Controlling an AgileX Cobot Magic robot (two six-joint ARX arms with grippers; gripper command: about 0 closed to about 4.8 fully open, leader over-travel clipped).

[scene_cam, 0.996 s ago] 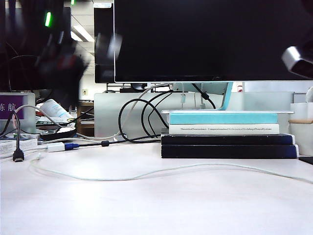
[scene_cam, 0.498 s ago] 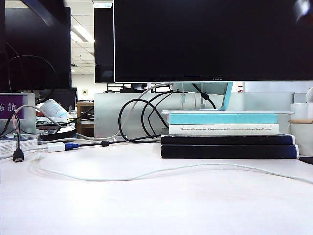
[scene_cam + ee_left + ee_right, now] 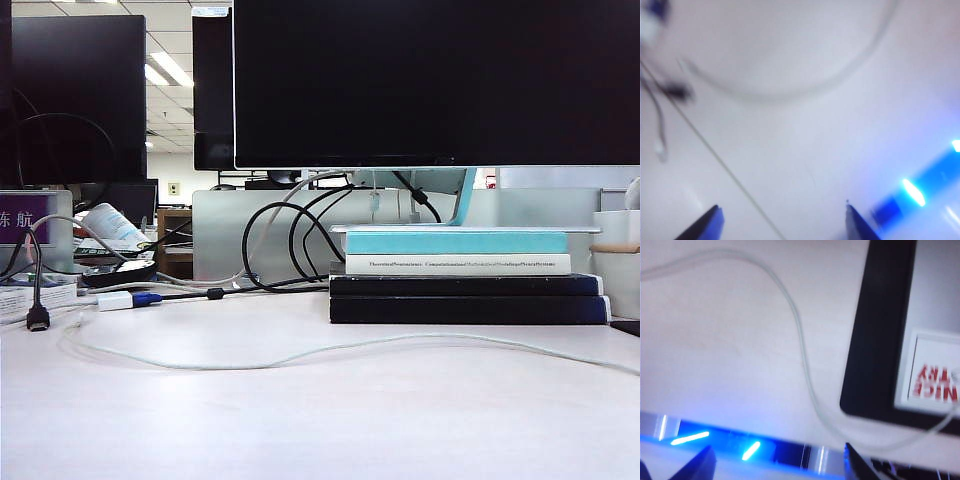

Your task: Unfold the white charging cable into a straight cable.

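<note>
Thin white charging cable (image 3: 300,353) lies in wide bends on the pale table (image 3: 320,430); left gripper (image 3: 782,220) and right gripper (image 3: 777,460) hover above, both wide apart and empty (tug the ends outward gently).

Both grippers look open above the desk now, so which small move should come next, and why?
Probably lower to the cable and tug its ends outward gently. The white charging cable still lies across the desk in wide bends. Left gripper and right gripper are both open, holding nothing, above the desk.

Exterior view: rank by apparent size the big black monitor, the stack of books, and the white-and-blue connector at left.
1. Big black monitor.
2. Stack of books.
3. White-and-blue connector, far smaller.
No close calls.
</note>
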